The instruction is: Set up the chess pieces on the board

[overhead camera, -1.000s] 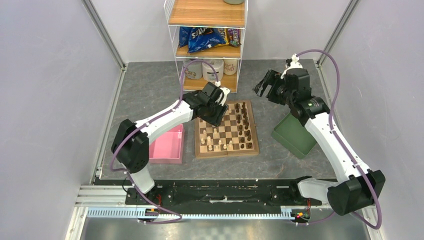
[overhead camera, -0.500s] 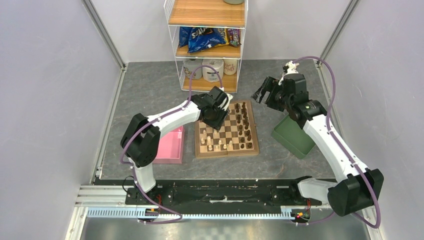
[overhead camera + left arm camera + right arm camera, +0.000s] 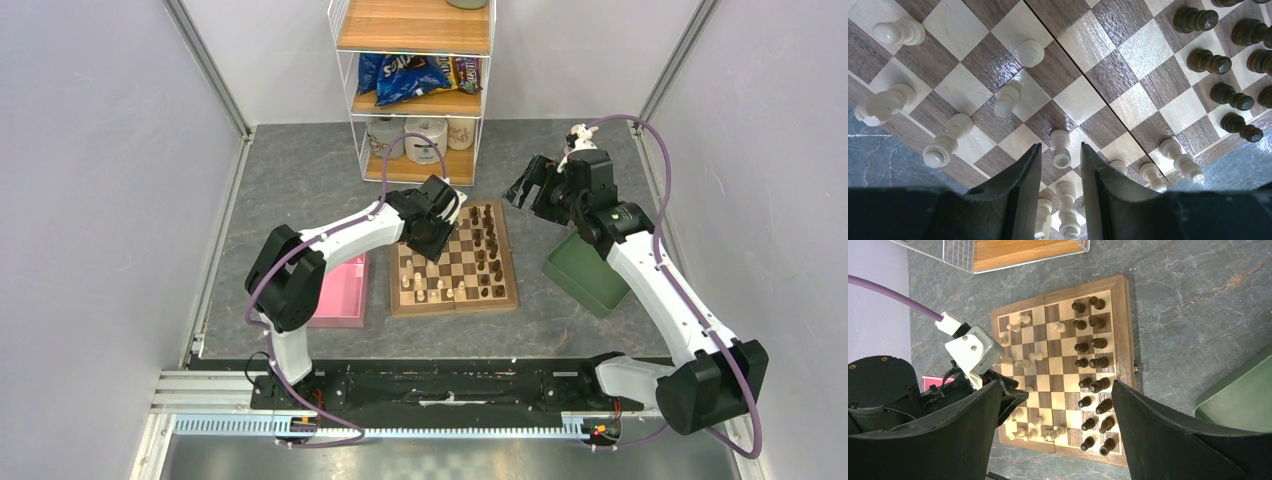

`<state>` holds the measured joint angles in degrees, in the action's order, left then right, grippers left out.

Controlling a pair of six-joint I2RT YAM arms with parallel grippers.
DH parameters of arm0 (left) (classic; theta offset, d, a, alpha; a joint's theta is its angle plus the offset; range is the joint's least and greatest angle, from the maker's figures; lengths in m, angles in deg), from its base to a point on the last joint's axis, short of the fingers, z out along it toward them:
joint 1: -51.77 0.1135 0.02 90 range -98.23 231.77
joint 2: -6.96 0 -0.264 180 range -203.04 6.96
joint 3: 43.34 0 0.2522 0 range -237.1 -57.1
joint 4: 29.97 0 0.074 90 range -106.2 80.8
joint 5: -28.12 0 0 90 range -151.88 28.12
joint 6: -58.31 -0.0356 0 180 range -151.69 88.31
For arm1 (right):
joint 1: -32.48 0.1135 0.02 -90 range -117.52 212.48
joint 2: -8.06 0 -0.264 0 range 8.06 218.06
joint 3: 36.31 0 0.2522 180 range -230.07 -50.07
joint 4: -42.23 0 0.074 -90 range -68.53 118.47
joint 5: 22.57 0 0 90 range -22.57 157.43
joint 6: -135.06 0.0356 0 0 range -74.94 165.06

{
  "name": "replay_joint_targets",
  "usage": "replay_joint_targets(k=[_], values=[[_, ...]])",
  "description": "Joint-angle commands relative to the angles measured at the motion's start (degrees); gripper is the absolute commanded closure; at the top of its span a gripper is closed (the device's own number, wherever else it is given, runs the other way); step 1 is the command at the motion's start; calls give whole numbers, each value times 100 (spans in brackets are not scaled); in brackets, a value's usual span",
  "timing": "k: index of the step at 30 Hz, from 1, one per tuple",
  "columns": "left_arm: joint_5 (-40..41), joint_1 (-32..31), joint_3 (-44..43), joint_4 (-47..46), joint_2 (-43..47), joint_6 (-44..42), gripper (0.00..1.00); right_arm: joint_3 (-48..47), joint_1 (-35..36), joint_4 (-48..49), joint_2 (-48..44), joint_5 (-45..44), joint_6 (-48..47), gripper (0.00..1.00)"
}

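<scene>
The wooden chessboard point(image 3: 455, 306) lies in the middle of the table. Cream-white pieces point(image 3: 420, 285) stand on its left half, some out of rank, and dark pieces point(image 3: 488, 255) stand in two columns on its right half. My left gripper point(image 3: 432, 236) hangs low over the board's left part. In the left wrist view its fingers point(image 3: 1060, 146) are a narrow gap apart, with a white piece point(image 3: 1060, 150) standing on the board just beyond the tips, not gripped. My right gripper point(image 3: 525, 186) is wide open and empty, raised beyond the board's far right corner point(image 3: 1057, 385).
A pink tray point(image 3: 335, 290) sits left of the board. A green tray point(image 3: 590, 275) sits to its right, under the right arm. A wire shelf point(image 3: 420, 90) with snack bags and cups stands behind the board.
My left gripper has moved a little down and right, lower over the white pieces, and its elbow has swung right. My right gripper has shifted slightly towards the front and down and stayed open.
</scene>
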<state>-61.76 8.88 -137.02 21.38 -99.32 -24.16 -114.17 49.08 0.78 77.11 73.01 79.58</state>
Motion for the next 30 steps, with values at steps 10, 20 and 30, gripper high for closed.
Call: replay_joint_targets(k=[10,20,30], values=[[199,-44,-106,-41,-157,-138,63,54,-17,140,-191,-23,37,12],[148,-61,-64,-41,-92,-147,86,79,-17,140,-237,-67,35,12],[330,-31,-907,336,693,-337,98,75,-21,140,-164,-98,17,12]])
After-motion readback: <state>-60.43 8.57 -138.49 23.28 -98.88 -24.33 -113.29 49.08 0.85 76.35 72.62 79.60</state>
